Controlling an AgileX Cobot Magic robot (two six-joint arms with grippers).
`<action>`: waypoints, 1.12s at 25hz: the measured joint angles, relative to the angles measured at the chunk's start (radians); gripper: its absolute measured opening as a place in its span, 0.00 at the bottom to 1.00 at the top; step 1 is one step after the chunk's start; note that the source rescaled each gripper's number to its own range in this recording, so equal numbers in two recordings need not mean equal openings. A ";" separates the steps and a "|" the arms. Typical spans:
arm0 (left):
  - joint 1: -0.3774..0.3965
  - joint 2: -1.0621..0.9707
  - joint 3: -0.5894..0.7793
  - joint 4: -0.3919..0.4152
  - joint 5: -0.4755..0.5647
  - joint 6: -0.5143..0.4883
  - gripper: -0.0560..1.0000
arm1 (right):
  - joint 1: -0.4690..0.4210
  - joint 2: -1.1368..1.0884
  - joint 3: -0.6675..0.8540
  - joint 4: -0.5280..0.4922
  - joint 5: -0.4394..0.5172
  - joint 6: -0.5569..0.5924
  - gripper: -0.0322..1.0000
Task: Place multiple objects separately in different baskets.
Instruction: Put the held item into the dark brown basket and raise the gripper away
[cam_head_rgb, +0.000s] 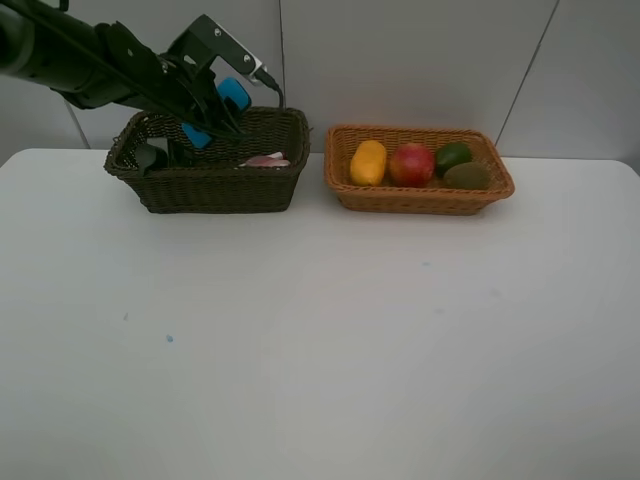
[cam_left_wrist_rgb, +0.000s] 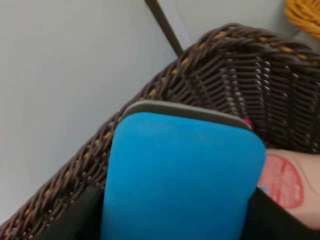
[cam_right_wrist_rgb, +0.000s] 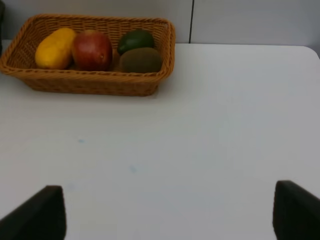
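My left gripper (cam_head_rgb: 215, 115) is shut on the blue flat eraser (cam_head_rgb: 232, 95) and holds it tilted over the dark olive-brown basket (cam_head_rgb: 215, 188). In the left wrist view the eraser (cam_left_wrist_rgb: 180, 175) fills the space between my fingers (cam_left_wrist_rgb: 75, 220), above the basket's rim (cam_left_wrist_rgb: 225, 65). A pink item (cam_head_rgb: 265, 160) and a dark green shape (cam_head_rgb: 152, 155) lie inside that basket. The light orange-tan basket (cam_head_rgb: 420, 200) holds the mango (cam_head_rgb: 367, 162), red fruit (cam_head_rgb: 411, 165), lime (cam_head_rgb: 452, 155) and kiwi (cam_head_rgb: 467, 176). My right gripper (cam_right_wrist_rgb: 170, 215) is open and empty over the table. The marker is out of view.
The two baskets stand side by side at the back of the white table (cam_head_rgb: 320, 350), close to the grey wall (cam_head_rgb: 400, 60). The right wrist view shows the orange-tan basket (cam_right_wrist_rgb: 90, 82) ahead of the right gripper, with bare tabletop between.
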 joint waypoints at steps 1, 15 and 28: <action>-0.002 0.003 0.000 0.000 -0.013 -0.007 0.64 | 0.000 0.000 0.000 0.000 0.000 0.000 1.00; -0.010 0.004 0.000 -0.003 -0.065 -0.037 0.64 | 0.000 0.000 0.000 0.000 0.000 0.000 1.00; -0.012 0.004 0.000 -0.003 -0.048 -0.073 0.65 | 0.000 0.000 0.000 0.000 0.000 0.000 1.00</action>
